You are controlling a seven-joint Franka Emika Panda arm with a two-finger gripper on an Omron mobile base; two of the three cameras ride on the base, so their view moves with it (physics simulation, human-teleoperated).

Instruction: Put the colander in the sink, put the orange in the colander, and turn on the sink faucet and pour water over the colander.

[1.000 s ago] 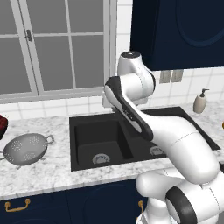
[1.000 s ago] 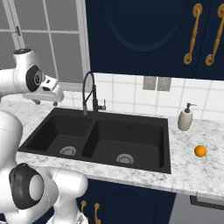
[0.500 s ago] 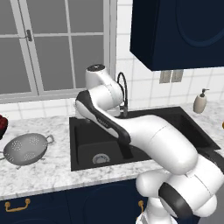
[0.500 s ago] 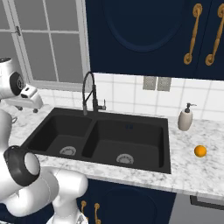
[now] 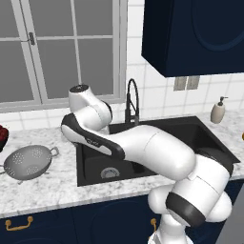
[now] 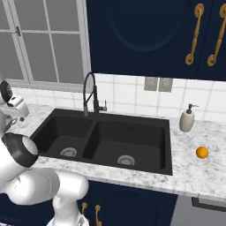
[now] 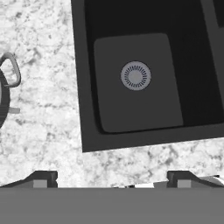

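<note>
We see the end effector poised above the marble counter, its two fingertips spread wide apart with nothing between them, just short of the front left corner of the sink. In the hand view the left basin's silver drain lies beyond the tips, and one loop handle of the colander shows at the left edge.

From the left base view, the colander sits upright on the counter to the left of the sink, well apart from the arm. A dark red bowl shows at the far left edge behind it.

From the right base view, the orange rests on the counter to the right of the sink, near a beige soap bottle. At the back rim, between the two basins, stands the black faucet, its nozzle pointing down. Behind it rise white tiles, a window and navy cabinets.
</note>
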